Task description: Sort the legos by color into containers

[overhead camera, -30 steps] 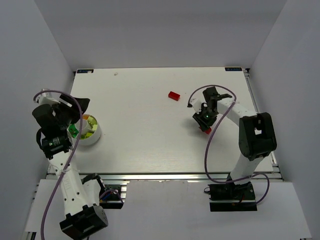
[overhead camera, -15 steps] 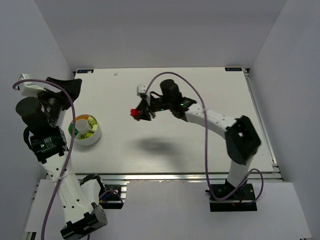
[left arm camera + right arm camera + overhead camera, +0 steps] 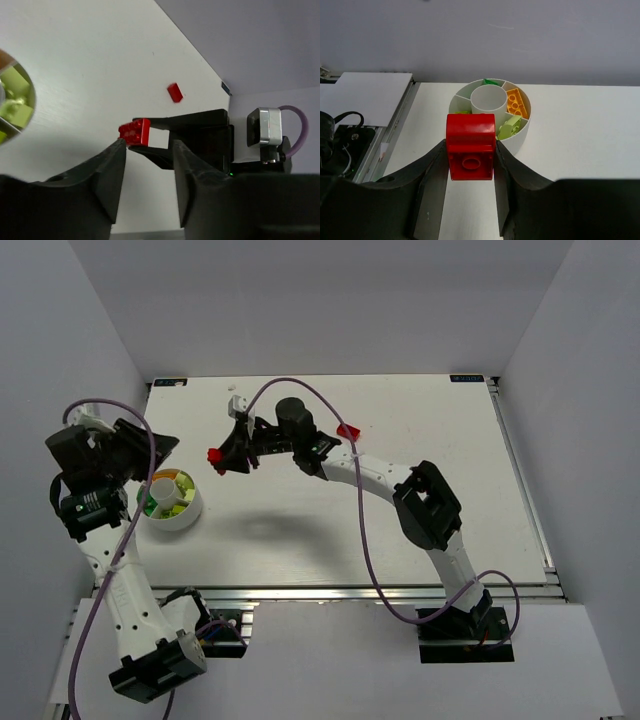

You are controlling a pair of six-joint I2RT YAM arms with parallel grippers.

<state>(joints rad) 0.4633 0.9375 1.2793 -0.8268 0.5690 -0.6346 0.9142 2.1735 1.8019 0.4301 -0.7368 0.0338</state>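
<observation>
While right end effector (image 3: 470, 152) pinches red lego (image 3: 470, 140) | white dish (image 3: 517, 141) lies beyond | left end effector (image 3: 149, 152) spread

We cannot see the near compartments of the white dish (image 3: 519, 141) behind the red brick (image 3: 470, 146) in the right wrist view, and the left wrist view's edge cuts off all but 1 sliver of it.
</observation>
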